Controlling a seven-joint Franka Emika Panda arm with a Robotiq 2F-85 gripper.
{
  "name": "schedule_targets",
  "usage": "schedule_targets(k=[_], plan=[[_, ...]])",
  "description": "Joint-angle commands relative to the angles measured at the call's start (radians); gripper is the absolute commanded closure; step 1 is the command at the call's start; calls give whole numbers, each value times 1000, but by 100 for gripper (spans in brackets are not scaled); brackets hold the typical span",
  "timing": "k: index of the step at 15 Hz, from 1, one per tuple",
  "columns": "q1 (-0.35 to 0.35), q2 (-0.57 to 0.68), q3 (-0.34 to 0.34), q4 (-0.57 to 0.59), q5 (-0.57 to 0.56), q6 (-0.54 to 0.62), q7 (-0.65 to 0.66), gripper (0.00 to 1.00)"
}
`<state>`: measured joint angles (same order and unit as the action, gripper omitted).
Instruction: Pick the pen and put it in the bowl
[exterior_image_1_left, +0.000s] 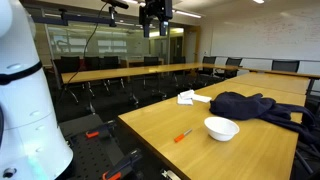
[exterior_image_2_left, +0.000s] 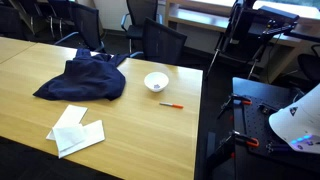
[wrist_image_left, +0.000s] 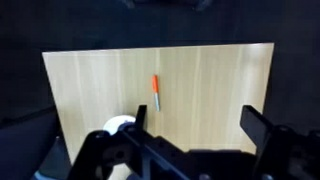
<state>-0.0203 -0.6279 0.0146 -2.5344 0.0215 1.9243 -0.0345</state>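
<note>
The thin orange-red pen (exterior_image_1_left: 182, 135) lies flat on the wooden table (exterior_image_1_left: 200, 150), a short way from the white bowl (exterior_image_1_left: 221, 128). Both also show in an exterior view, the pen (exterior_image_2_left: 171, 105) just in front of the bowl (exterior_image_2_left: 156, 82). In the wrist view the pen (wrist_image_left: 156, 92) lies far below, and the bowl (wrist_image_left: 117, 125) is mostly hidden behind the left finger. My gripper (exterior_image_1_left: 153, 30) hangs high above the table, open and empty; in the wrist view its fingers (wrist_image_left: 196, 123) stand wide apart.
A dark blue heap of cloth (exterior_image_2_left: 82, 80) lies beside the bowl. White crumpled papers (exterior_image_2_left: 75, 130) lie further along the table. Office chairs (exterior_image_2_left: 160, 42) stand at the far table edge. Orange-handled clamps (exterior_image_2_left: 245, 100) sit on the robot's base stand.
</note>
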Motion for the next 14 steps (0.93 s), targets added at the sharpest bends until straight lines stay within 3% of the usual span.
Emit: schedule_targets(k=[1,7,9,11,14], plan=[[9,0,-8,2,-5,-3,5,0],[9,0,-8,2,-5,-3,5,0],[20,34,-10,-27,-8,108,-26,0],[36,119,-7,-75,3,296,-47,0],[80,327,-1,-131,10,605,-83,0]])
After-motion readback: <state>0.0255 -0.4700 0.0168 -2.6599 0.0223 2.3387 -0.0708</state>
